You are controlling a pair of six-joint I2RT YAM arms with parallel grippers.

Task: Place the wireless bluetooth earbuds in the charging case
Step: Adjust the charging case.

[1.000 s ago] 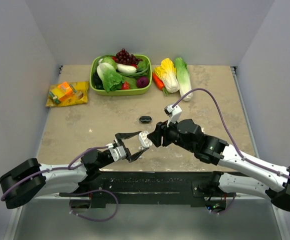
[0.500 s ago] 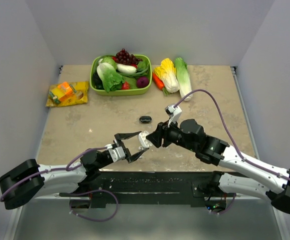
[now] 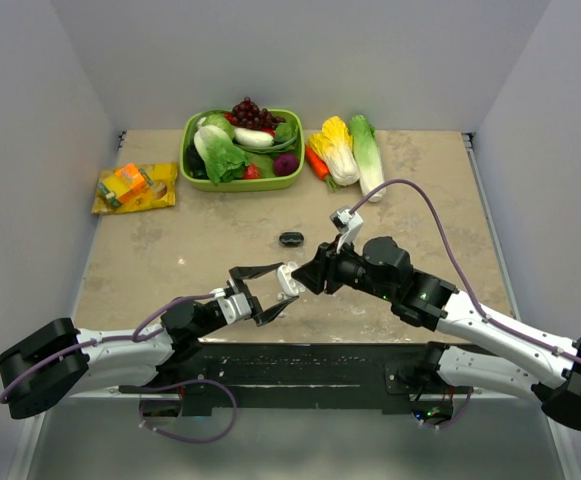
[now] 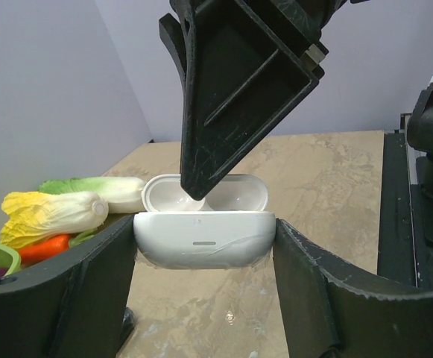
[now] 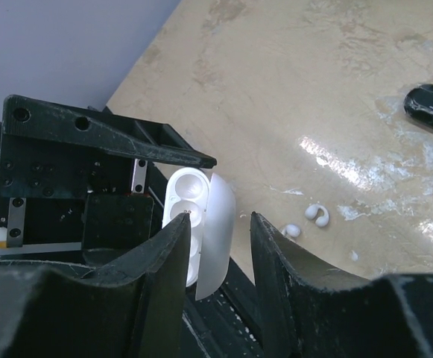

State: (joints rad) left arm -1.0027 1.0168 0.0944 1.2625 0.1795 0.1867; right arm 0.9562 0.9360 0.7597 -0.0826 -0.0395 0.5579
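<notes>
My left gripper (image 4: 205,230) is shut on the white charging case (image 4: 201,237) and holds it off the table with its lid (image 4: 235,192) open. My right gripper (image 5: 221,218) stands over the case and is open. One of its fingers (image 4: 231,89) reaches into the open case, and the lid (image 5: 220,224) sits between its jaws with a gap on the outer side. Two white earbuds lie on the table, one (image 5: 320,215) curled and one (image 5: 291,231) round. In the top view both grippers meet at the case (image 3: 288,280).
A small black oval case (image 3: 290,238) lies on the table beyond the grippers. A green basket (image 3: 196,170) of vegetables, loose cabbages (image 3: 340,150) and a carrot stand at the back. A yellow and orange packet (image 3: 135,187) lies back left.
My right gripper has shifted slightly left onto the case and its jaws have narrowed around the lid. The left gripper and the case have not moved.
</notes>
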